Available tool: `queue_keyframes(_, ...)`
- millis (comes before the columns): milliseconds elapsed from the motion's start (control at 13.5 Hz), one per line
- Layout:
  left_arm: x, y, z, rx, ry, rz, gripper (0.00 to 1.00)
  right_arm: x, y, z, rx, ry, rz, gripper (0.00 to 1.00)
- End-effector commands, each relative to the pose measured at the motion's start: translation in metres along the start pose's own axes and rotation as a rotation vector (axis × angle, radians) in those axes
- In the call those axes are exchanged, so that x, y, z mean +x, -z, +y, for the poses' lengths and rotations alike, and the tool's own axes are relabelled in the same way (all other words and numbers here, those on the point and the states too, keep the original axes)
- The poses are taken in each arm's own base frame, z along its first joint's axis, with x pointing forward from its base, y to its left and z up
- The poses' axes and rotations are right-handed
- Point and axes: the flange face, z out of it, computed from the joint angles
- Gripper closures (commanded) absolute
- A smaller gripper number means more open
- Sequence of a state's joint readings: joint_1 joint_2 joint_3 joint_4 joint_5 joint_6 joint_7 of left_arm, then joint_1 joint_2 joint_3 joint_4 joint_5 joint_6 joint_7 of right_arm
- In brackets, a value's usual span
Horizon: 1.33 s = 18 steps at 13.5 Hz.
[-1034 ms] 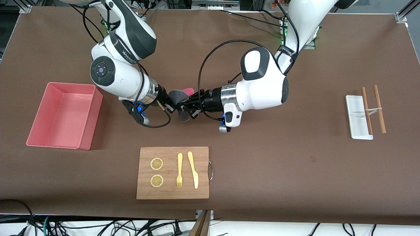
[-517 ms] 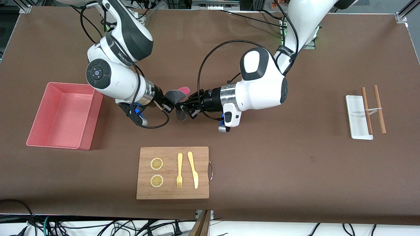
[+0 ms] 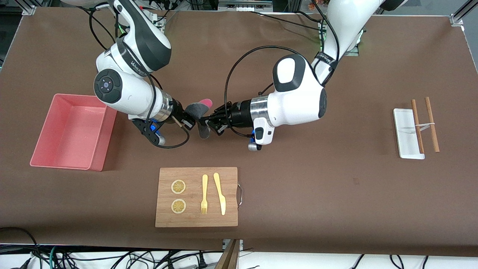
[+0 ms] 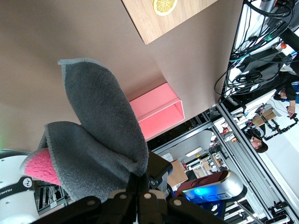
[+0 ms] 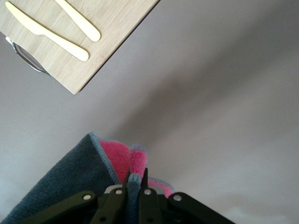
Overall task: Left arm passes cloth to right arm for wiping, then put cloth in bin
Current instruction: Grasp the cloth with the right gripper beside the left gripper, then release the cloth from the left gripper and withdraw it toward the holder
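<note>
Handover in mid-air: both hands clamped on the cloth point(image 3: 198, 110)

Left hand point(image 3: 204, 121) and right hand point(image 3: 191, 123) meet tip to tip over bare surface point(image 3: 298, 186), farther from the camera than the wooden board point(image 3: 196, 197), both pinching the cloth so neither drops it; bin point(image 3: 73, 130) waits toward the right arm's end; fingertips buried in folds, contact hard to make out.

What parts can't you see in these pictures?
- Front view: where each gripper pinches the cloth; the right gripper and left gripper and folds cover it.
- Left wrist view: a small part of the bin; the cloth hides it.
- Right wrist view: part of the wooden board, cut off by the edge.
</note>
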<state>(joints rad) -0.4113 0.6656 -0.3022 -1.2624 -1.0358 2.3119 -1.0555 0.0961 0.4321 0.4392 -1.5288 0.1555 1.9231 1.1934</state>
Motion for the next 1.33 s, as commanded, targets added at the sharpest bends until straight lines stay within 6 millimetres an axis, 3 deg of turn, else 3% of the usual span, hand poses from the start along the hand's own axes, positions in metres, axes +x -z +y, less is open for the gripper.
queue_keyframes(0,-0.004,0.002,0.010,-0.037,0.013,-0.014,1.00,0.002,0.004,0.005,-0.012,0.011,-0.015,1.00)
queue_keyframes(295,-0.004,0.002,0.010,-0.037,0.013,-0.014,1.00,0.002,0.004,0.004,-0.011,0.011,-0.015,1.00)
queue_keyframes(369,0.000,0.006,0.011,-0.040,0.015,-0.010,0.85,0.002,0.004,0.004,-0.009,0.010,-0.016,1.00)
queue_keyframes(443,0.006,0.015,0.014,-0.047,-0.002,0.003,0.01,0.002,0.004,0.004,-0.008,0.008,-0.016,1.00)
queue_keyframes(517,0.008,0.024,0.018,-0.048,-0.010,0.017,0.00,0.003,0.003,0.004,-0.010,0.008,-0.016,1.00)
queue_keyframes(738,0.040,0.072,0.028,-0.018,0.006,0.026,0.00,0.003,0.003,0.004,-0.012,0.008,-0.018,1.00)
queue_keyframes(960,0.050,0.139,0.031,0.133,-0.125,0.158,0.00,0.004,-0.008,0.007,-0.032,0.010,-0.028,1.00)
queue_keyframes(1255,0.063,0.238,0.010,0.324,-0.257,0.190,0.00,0.004,-0.060,0.021,-0.126,0.065,-0.067,1.00)
